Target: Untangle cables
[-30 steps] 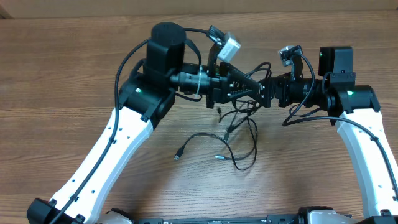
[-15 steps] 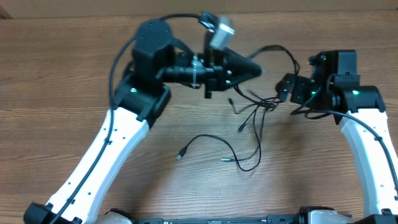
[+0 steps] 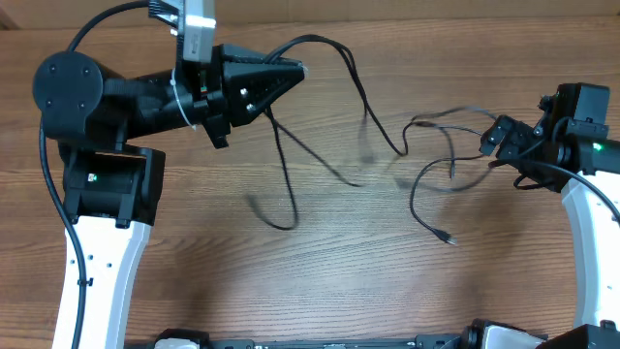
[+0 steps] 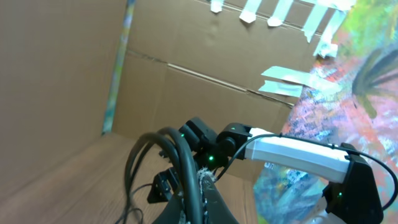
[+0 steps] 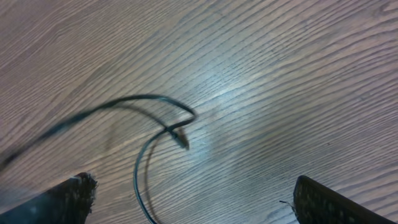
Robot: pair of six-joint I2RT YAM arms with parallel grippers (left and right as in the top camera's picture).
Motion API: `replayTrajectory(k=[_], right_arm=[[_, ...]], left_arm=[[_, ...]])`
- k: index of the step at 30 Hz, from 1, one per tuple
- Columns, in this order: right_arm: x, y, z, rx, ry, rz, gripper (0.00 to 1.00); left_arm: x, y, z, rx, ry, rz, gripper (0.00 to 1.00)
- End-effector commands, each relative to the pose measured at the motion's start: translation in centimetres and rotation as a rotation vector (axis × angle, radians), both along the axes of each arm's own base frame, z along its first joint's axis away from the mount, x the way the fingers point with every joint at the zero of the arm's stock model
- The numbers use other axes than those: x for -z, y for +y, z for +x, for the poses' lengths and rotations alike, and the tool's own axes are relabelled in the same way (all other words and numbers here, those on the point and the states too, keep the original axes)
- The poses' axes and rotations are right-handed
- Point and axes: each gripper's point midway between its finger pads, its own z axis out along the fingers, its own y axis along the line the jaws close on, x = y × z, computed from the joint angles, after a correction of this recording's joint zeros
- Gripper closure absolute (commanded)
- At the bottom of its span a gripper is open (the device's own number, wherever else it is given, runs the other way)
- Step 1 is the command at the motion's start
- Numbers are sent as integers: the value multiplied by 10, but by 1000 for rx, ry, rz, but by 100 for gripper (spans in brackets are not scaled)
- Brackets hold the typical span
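Left gripper [image 3: 289, 72] clamps shut on the cables [image 3: 284, 155], strands trailing from its tip; right gripper [image 5: 193, 182] stands wide open over a loose cable [image 5: 142, 177]; a slow, level pull apart should avoid tightening knots.

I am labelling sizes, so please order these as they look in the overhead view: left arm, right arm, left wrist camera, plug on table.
1. Left arm, possibly enlarged by nearness to the camera.
2. Right arm, partly out of frame.
3. Left wrist camera.
4. Plug, smallest.

White arm links [image 3: 97, 262], black joint housings [image 3: 68, 87] with green lights [image 3: 92, 178], thick black wiring [image 3: 48, 184]
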Motion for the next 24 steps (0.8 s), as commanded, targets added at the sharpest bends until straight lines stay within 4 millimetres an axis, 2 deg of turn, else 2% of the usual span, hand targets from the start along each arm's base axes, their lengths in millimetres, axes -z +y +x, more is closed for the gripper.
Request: replayTrajectory(k=[1, 12, 17, 21, 24], right_arm=[[-2, -1, 2, 4, -4, -8, 0], [-1, 0, 1, -4, -1, -8, 0], [-4, 18, 5, -125, -29, 50, 0], [-4, 18, 5, -125, -28, 49, 0], [-4, 18, 5, -125, -29, 49, 0]], left_arm=[[2, 2, 1, 2, 30, 7, 96], [7, 3, 8, -27, 37, 12, 96], [12, 2, 11, -33, 46, 21, 96], [35, 6, 29, -127, 102, 62, 93], [68, 16, 52, -270, 199, 134, 92]])
